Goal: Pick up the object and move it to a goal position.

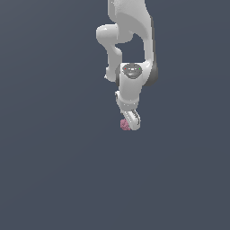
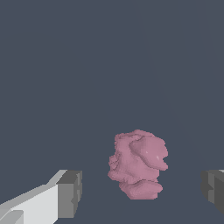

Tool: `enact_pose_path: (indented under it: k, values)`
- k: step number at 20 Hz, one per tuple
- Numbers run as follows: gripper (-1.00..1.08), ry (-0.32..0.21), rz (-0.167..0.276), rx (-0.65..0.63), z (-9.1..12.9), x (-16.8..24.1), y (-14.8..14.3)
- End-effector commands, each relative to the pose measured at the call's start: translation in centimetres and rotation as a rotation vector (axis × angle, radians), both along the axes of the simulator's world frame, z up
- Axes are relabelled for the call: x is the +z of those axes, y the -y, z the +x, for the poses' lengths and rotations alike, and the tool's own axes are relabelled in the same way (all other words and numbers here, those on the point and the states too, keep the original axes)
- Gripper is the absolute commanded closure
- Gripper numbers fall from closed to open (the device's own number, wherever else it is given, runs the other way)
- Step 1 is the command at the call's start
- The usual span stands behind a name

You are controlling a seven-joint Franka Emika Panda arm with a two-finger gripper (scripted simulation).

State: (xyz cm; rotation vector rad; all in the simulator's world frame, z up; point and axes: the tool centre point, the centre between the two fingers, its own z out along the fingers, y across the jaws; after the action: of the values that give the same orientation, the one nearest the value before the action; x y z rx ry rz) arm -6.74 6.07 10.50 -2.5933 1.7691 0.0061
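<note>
gripper [image 2: 142, 192]: we've got the fingers [image 2: 70, 194] spread wide, nothing grabbed
pink lump [image 2: 138, 164]: sits between our fingers, touching neither; centre of the exterior view, just under the arm [image 1: 132, 85]

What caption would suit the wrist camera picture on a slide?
Open gripper straddling a lumpy pink object, one grey finger on each side, neither touching it.

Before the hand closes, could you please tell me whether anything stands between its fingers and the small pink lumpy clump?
Nothing visible: the small pink lumpy clump sits between the open hand's grey fingers, with bare gaps either side.
</note>
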Motion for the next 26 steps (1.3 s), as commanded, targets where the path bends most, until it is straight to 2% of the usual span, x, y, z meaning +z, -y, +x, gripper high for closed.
enact_pose_path:
  k: [1, 12, 21, 26]
  values:
    - [-0.92, 0.000, -0.001, -0.061, -0.3, -0.3, -0.2]
    - [-0.92, 0.001, -0.004, -0.223, -1.3, -0.9, -0.7]
    - [-0.92, 0.001, -0.004, -0.242, -1.4, -1.1, -0.7]
    - [-0.92, 0.001, -0.004, -0.243, -1.5, -2.6, -0.7]
